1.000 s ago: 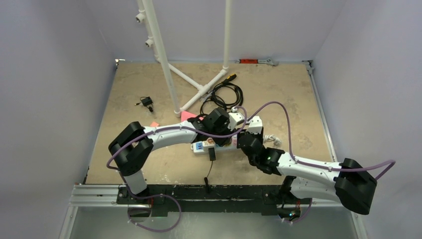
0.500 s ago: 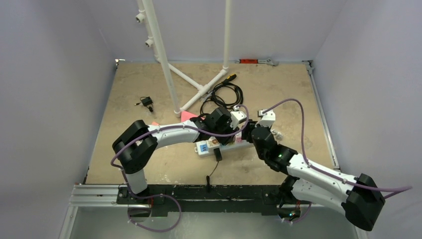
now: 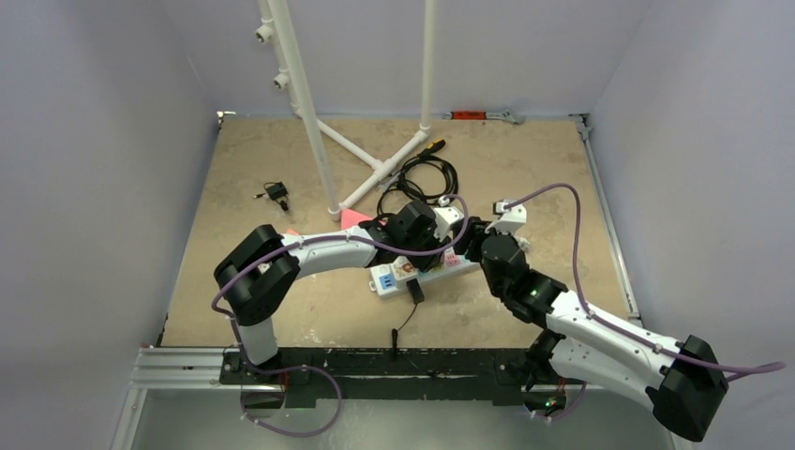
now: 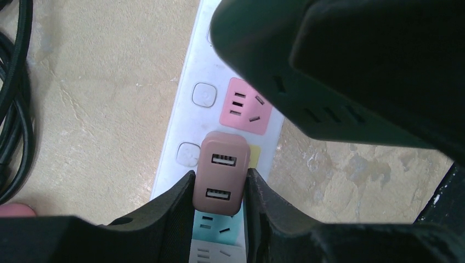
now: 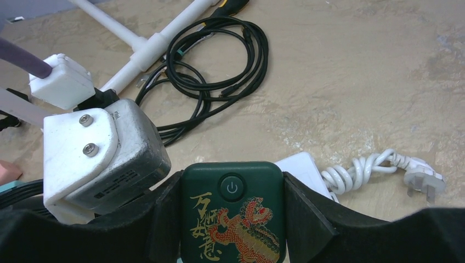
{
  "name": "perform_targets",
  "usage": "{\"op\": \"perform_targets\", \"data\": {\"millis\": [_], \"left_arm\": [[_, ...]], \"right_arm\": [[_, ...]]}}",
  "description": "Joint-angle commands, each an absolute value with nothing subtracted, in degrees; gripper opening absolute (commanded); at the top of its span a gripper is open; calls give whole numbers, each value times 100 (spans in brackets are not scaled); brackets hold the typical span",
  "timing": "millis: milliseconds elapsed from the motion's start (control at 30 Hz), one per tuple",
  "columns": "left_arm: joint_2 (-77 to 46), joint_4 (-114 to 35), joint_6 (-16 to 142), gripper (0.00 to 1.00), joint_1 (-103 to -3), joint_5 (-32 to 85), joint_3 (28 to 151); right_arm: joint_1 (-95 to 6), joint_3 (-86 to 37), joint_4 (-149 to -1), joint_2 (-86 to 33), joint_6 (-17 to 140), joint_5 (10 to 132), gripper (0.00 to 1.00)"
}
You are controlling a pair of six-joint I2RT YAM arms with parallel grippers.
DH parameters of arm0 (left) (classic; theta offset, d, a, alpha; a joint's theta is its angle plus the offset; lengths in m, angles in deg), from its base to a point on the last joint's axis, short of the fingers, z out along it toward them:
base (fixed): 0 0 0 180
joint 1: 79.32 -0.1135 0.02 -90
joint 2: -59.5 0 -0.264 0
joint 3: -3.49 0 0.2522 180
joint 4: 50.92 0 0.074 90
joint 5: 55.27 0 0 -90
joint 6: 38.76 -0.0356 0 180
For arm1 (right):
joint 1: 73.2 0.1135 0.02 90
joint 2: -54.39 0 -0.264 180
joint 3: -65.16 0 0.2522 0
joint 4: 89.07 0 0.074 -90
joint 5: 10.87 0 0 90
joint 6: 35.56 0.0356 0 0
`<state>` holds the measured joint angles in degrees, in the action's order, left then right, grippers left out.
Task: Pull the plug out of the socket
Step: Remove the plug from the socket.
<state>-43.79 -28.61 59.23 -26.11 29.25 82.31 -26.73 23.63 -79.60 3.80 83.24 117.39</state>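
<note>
Mid-table, left gripper (image 4: 219, 192) clamps the pink USB plug (image 4: 221, 167) on the white power strip (image 4: 183, 123); right gripper (image 5: 230, 219) grips a separate green box (image 5: 231, 205).

The plug (image 4: 221, 174) is matt pink plastic, the socket strip (image 4: 186, 123) smooth white plastic.
</note>
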Motion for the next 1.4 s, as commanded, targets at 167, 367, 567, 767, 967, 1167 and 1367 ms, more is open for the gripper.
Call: {"op": "perform_targets", "data": {"millis": [167, 367, 567, 767, 967, 1167, 1367], "left_arm": [[-4700, -2146, 6577, 0, -2641, 3574, 7798], [-4777, -2481, 6766, 0, -2552, 3675, 7917], [-5102, -2770, 6836, 1, -2475, 3502, 8320], [-5034, -2795, 6649, 57, -2474, 3215, 8516], [-4252, -2734, 6498, 98, -2474, 3282, 8544], [-3190, -2756, 6168, 99, -2540, 3257, 8372], [-2355, -2872, 6132, 99, -3093, 3109, 8253]], "right_arm": [[-2988, 1824, -7540, 368, 8736, 12267, 0], [-3886, 1756, -7116, 697, 8886, 11931, 0], [-4081, 1935, -7112, 1080, 8952, 11547, 0], [-4085, 1909, -6893, 1397, 8716, 10916, 0], [-4076, 1813, -6554, 1812, 8692, 10523, 0], [-4077, 1689, -6607, 1750, 8417, 9976, 0], [-4060, 1798, -7099, 1504, 8431, 9163, 0]]}}
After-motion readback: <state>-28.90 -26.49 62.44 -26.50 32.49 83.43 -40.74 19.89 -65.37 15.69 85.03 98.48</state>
